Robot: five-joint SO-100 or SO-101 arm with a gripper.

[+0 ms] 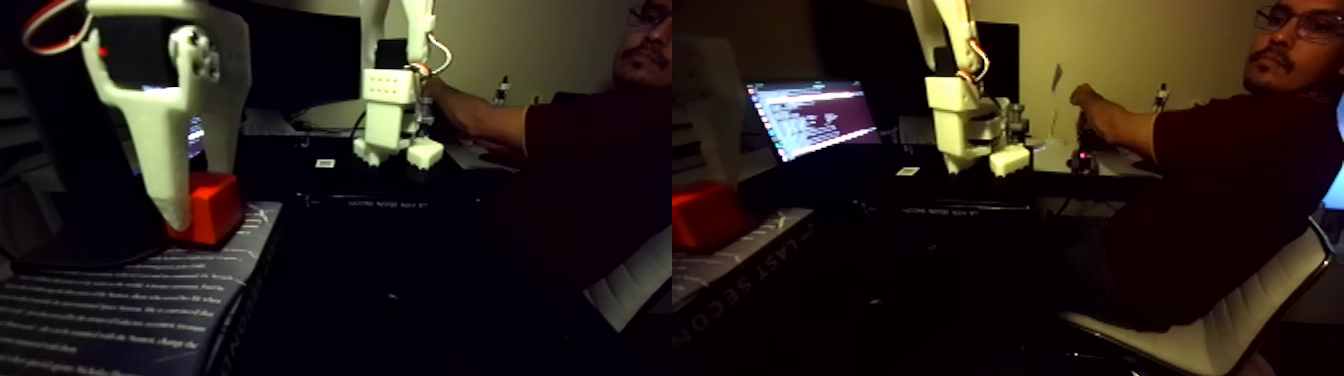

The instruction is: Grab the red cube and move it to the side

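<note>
The red cube (207, 207), a smooth, sharp-edged block, rests on a dark printed book cover (120, 310) near its right edge in the fixed view. The white plastic gripper (180, 205) descends onto it; one finger covers the cube's left face. Finger spacing cannot be determined. A seated person (590, 150) occupies the right.

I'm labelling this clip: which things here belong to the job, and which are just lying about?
Job:
the red cube, on the book
the hand, white, fingers down at the cube

Lying about:
book
laptop screen
second white arm
person
</note>
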